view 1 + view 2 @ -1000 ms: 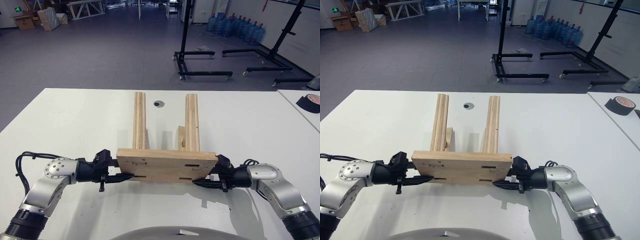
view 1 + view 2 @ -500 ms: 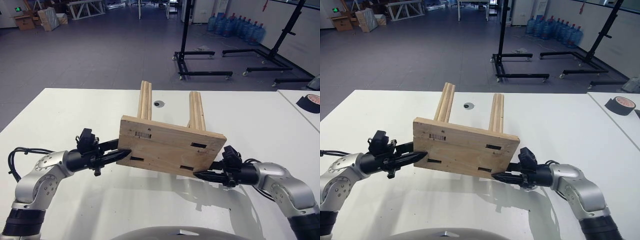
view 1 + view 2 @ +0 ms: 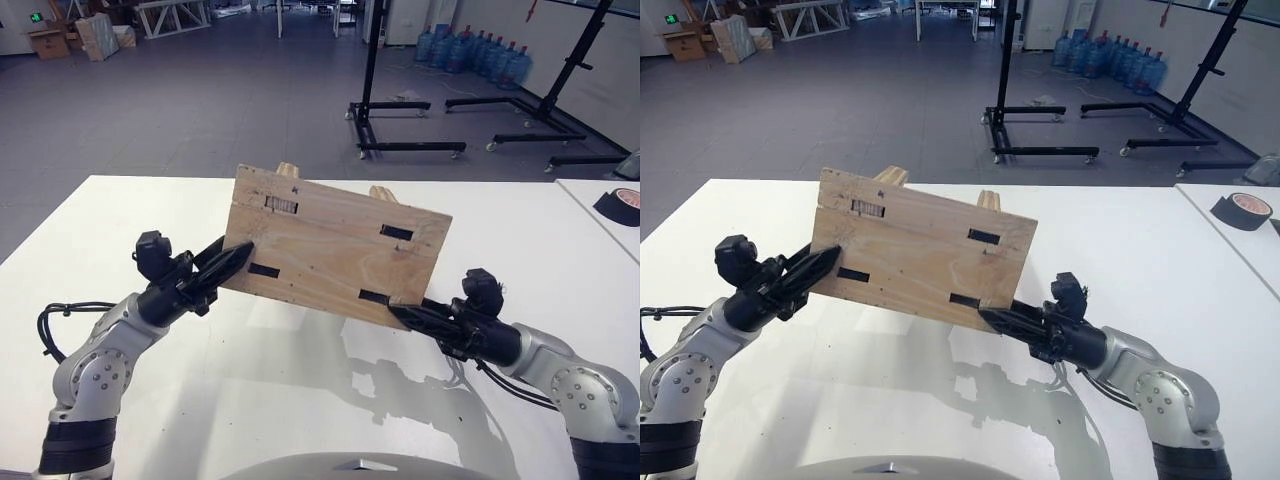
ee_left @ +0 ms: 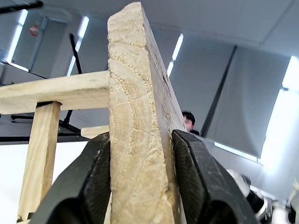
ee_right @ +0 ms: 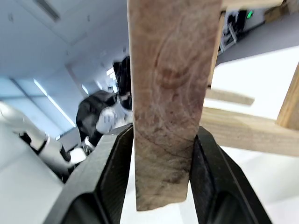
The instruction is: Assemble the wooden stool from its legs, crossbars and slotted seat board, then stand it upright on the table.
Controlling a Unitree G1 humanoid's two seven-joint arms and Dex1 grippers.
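Our left gripper point(image 3: 232, 262) is clenched on the left edge of the seat board point(image 3: 335, 245), and our right gripper point(image 3: 405, 312) on its lower right corner. The board hangs tilted above the white table point(image 3: 520, 240), with 2 leg ends point(image 3: 287, 170) showing behind its top edge.

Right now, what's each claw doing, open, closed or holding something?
Left claw: closed on the left edge of the seat board.
Right claw: closed on the lower right corner of the seat board.
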